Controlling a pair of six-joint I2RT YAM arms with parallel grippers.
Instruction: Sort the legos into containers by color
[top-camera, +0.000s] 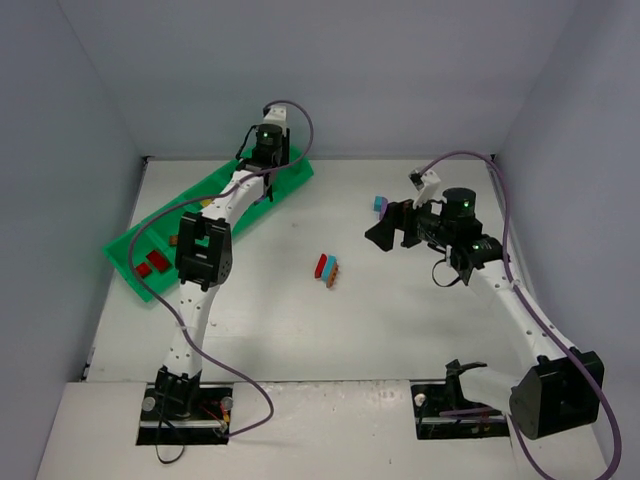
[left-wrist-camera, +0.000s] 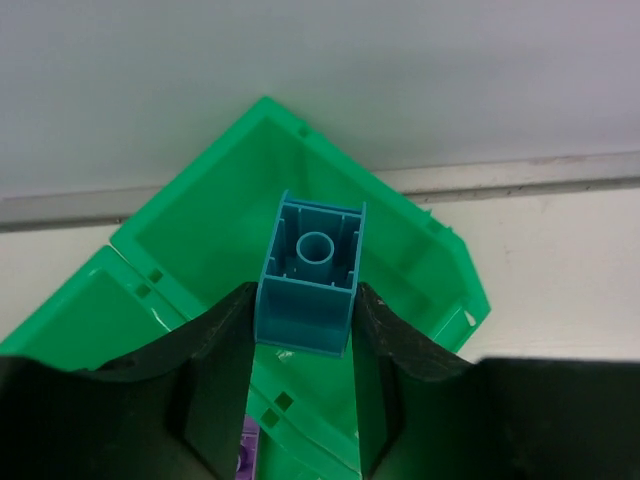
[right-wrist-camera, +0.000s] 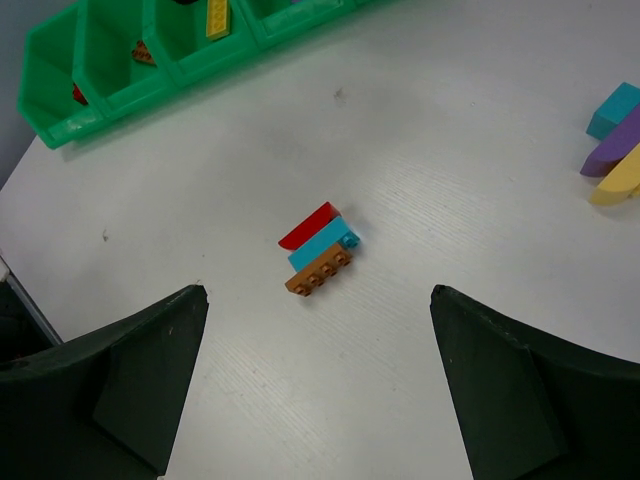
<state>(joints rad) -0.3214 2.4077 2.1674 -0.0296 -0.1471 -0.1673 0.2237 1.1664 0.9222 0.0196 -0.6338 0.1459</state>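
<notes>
green tray (right-wrist-camera: 50, 95): no lettering to read
teal lego (left-wrist-camera: 305, 290): no print or numbers
table (right-wrist-camera: 450, 150): no labels or signs

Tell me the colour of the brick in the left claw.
Teal-blue brick, pinched in the left claw; the left wrist view shows it best.

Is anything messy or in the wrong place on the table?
Yes. A red, teal and brown stack lies in the middle of the table, different colors stuck together, outside the green tray. A teal, purple and yellow clump lies apart from it on the bare table, also mixed and unsorted.
</notes>
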